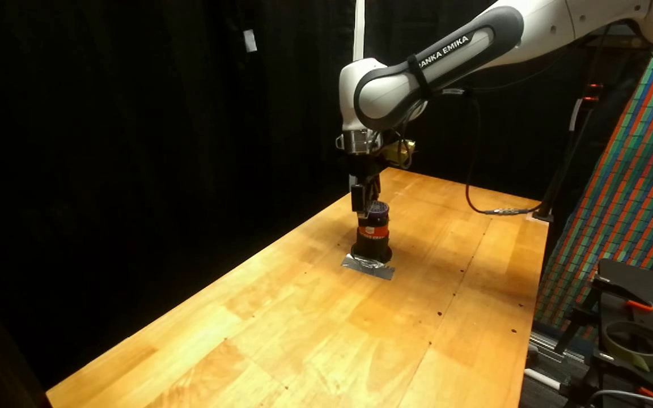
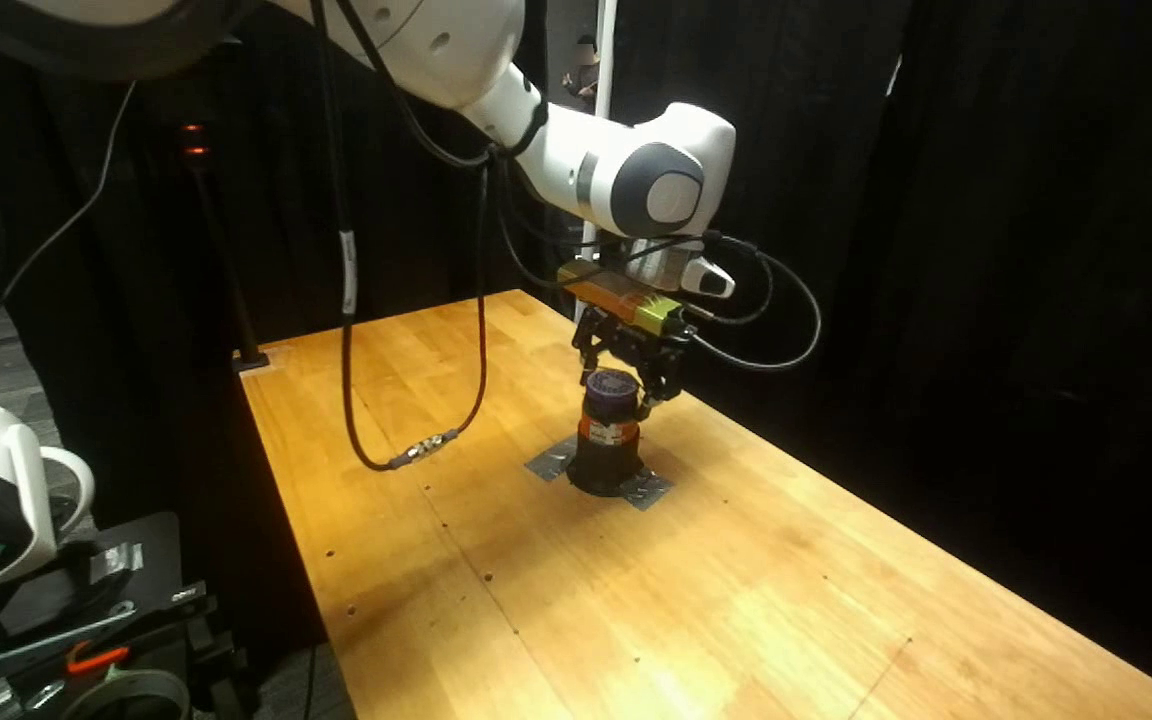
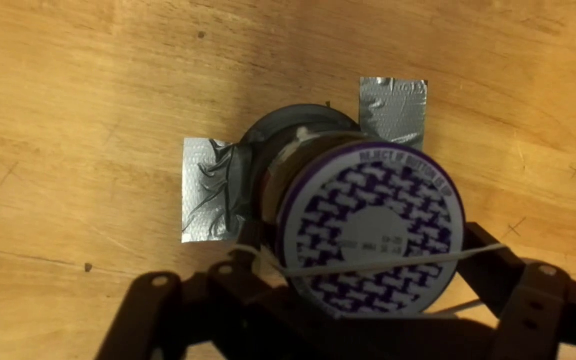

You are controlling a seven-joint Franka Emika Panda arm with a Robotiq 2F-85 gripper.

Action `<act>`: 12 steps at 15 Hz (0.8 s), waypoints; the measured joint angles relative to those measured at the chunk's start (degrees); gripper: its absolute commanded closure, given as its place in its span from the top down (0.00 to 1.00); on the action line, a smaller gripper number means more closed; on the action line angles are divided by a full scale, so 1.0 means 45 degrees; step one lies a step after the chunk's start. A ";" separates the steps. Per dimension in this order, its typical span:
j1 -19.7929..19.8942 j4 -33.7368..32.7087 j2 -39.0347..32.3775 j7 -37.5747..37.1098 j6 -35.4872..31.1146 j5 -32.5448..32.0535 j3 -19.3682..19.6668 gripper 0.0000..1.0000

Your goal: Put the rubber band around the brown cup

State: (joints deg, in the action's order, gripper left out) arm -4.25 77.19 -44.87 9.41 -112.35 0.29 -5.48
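Observation:
The brown cup stands upright on the table in both exterior views (image 1: 373,233) (image 2: 608,457). It has a red-orange middle band and a dark base. In the wrist view its purple and white patterned lid (image 3: 373,192) faces the camera. My gripper (image 3: 365,240) is open, its fingers spread on opposite sides of the lid. It is at the cup's top in both exterior views (image 1: 367,207) (image 2: 617,393). The pale rubber band (image 3: 380,263) is stretched between the fingers and crosses over the lid. A second strand runs lower, partly hidden by the gripper. I cannot make out the band in the exterior views.
Silver tape strips (image 3: 213,190) (image 3: 393,112) lie at the cup's base on the wooden table (image 1: 315,328). A black cable (image 2: 346,350) hangs from the arm to the table. A dark side cart with tools (image 1: 644,306) stands beyond the table's edge.

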 measured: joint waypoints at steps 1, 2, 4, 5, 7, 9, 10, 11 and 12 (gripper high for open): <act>-0.0003 -0.0161 -0.0117 -0.0001 0.0255 -0.0011 0.0004 1.00; -0.0020 -0.0283 -0.0203 -0.0023 0.0391 -0.0033 0.0022 1.00; -0.0073 -0.0439 -0.0315 -0.0191 0.0327 -0.0035 0.0054 1.00; -0.0098 -0.0491 -0.0344 -0.0315 0.0263 -0.0035 0.0054 1.00; -0.0162 -0.0540 -0.0366 -0.0578 0.0215 -0.0036 0.0085 1.00; -0.0218 -0.0543 -0.0371 -0.0772 0.0210 -0.0036 0.0147 1.00; -0.0250 -0.0545 -0.0372 -0.0827 0.0294 -0.0072 0.0186 1.00; -0.0295 -0.0551 -0.0375 -0.0881 0.0577 -0.0160 0.0234 1.00; -0.0350 -0.0553 -0.0375 -0.0921 0.1053 -0.0308 0.0266 1.00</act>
State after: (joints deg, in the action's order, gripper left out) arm -5.83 74.70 -46.55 5.27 -107.62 -1.10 -4.28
